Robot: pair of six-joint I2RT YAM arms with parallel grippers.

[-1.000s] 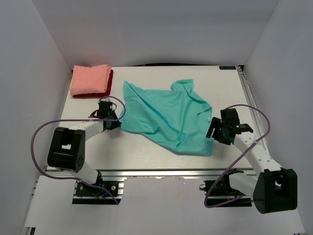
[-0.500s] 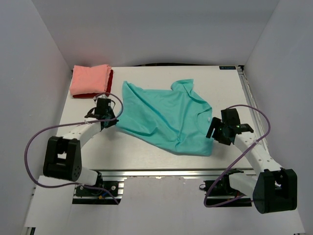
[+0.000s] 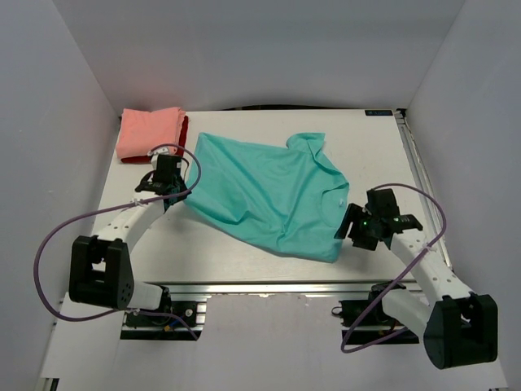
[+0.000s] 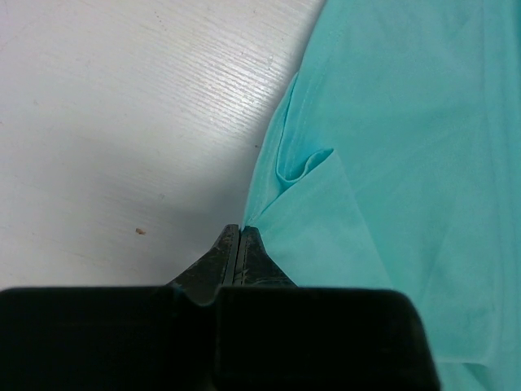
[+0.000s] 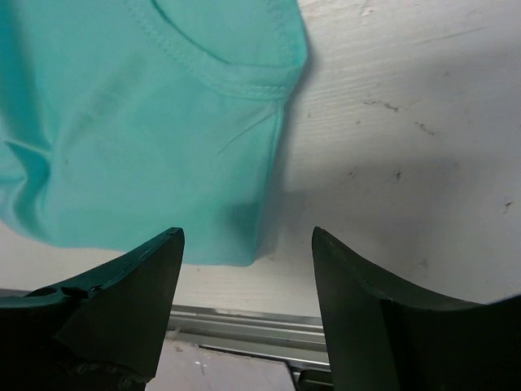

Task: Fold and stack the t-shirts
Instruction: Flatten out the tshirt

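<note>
With our left end effector clenched on the teal t-shirt, we must seat its cloth well inside the released right end effector.

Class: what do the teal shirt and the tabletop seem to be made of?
The teal t-shirt: soft matte knit, probably cotton; it wrinkles, stitched collar hem. The table: white board, perhaps painted wood or laminate; fine grain lines, slight sheen.

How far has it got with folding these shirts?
Two look done: the pink shirt lies folded on the dark red shirt at the far left. The teal shirt lies unfolded; the left gripper pinches its edge, the right gripper hangs open over its corner. Folding and stacking it remain.
</note>
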